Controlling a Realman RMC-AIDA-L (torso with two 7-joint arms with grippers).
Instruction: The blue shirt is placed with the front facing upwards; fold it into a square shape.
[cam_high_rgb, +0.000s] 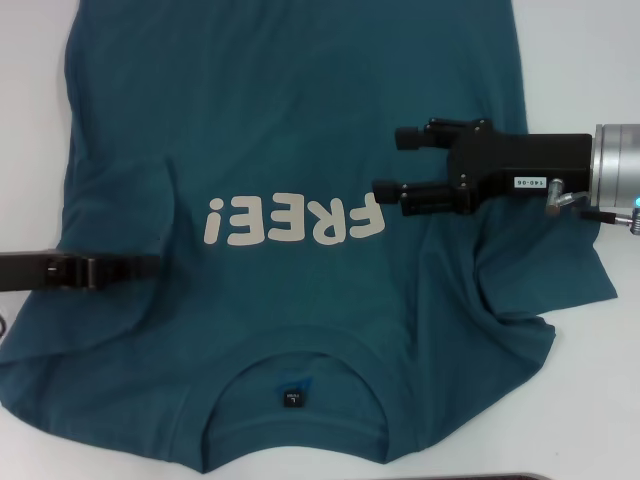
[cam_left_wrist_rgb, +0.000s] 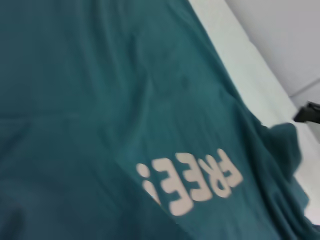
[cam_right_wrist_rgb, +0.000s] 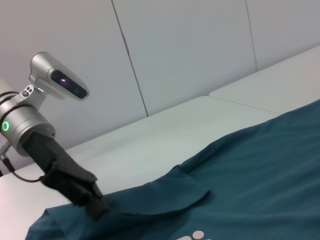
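Blue shirt (cam_high_rgb: 300, 130) flat, face up, on white table (cam_high_rgb: 590, 60). Right gripper (cam_high_rgb: 390, 162) at frame right, over the shirt, fingers spread, holding nothing. Left gripper (cam_high_rgb: 150, 266) at left edge on the folded sleeve; fingers closed.

pretty even bright overhead light, soft shadows in the folds of the dark teal-blue cotton T-shirt (cam_high_rgb: 300, 120), white desk (cam_high_rgb: 590, 60) nearly blown out, left wrist view kinda blurry

Blue shirt (cam_high_rgb: 300, 130) spread front-up on counter (cam_high_rgb: 580, 60); dark teal-blue; cream "FREE!" lettering (cam_high_rgb: 293, 222) across chest, reading upside down in head view; round ribbed collar (cam_high_rgb: 297, 400) with small dark label (cam_high_rgb: 294, 397) at near edge; both short sleeves folded inward, rumpled; body mostly flat, light creases.
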